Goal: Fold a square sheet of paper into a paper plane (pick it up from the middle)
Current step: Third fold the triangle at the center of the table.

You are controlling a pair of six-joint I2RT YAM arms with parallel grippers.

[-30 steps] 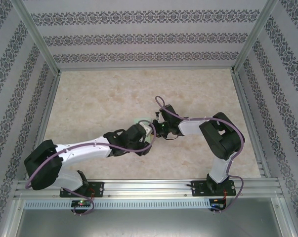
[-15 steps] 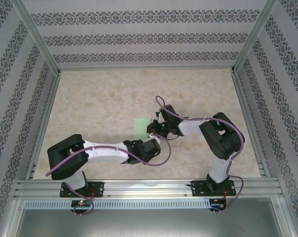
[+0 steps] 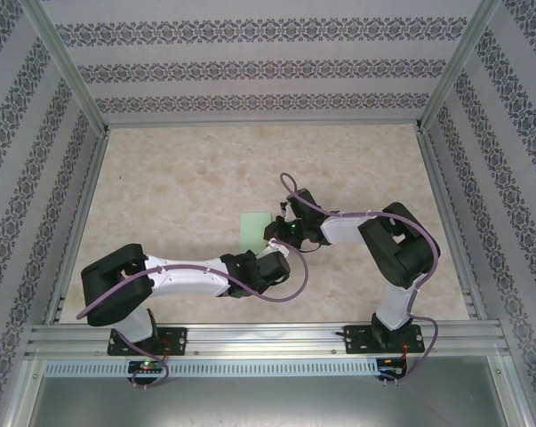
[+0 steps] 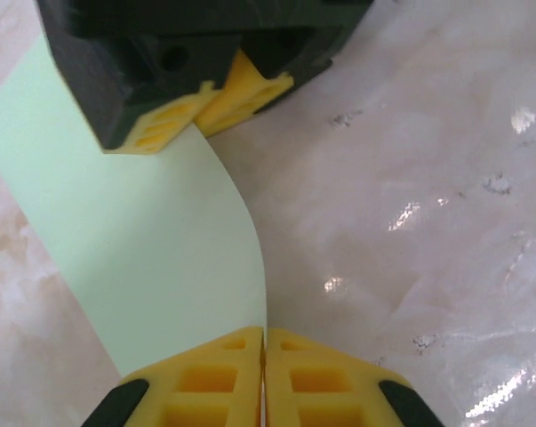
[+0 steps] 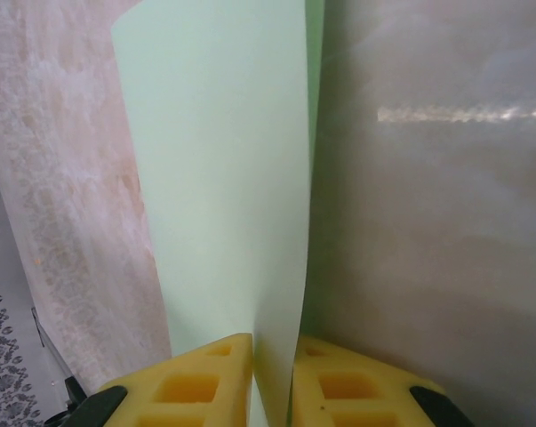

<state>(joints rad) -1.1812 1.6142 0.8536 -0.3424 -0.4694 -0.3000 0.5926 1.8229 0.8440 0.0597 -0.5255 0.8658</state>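
Note:
The square sheet of paper (image 3: 252,224), pale green, is at the table's middle, lifted and curved. My right gripper (image 3: 275,235) pinches its right side; in the right wrist view the sheet (image 5: 223,178) runs up from between the yellow fingers of this gripper (image 5: 272,342), which is nearly shut on it. My left gripper (image 3: 284,256) sits just nearer. In the left wrist view its jaws (image 4: 264,334) are pressed together, with the sheet's (image 4: 134,231) curved right edge running into the seam. The right gripper (image 4: 210,107) grips the sheet's right edge. No paper plane shape shows.
The marbled beige tabletop (image 3: 179,178) stretches around the paper. Patterned walls with metal posts (image 3: 72,89) enclose it on three sides. An aluminium rail (image 3: 268,338) carries both arm bases along the near edge.
The left arm lowered its gripper, and its jaws went from open to shut at the sheet's edge. The right gripper kept its hold in place.

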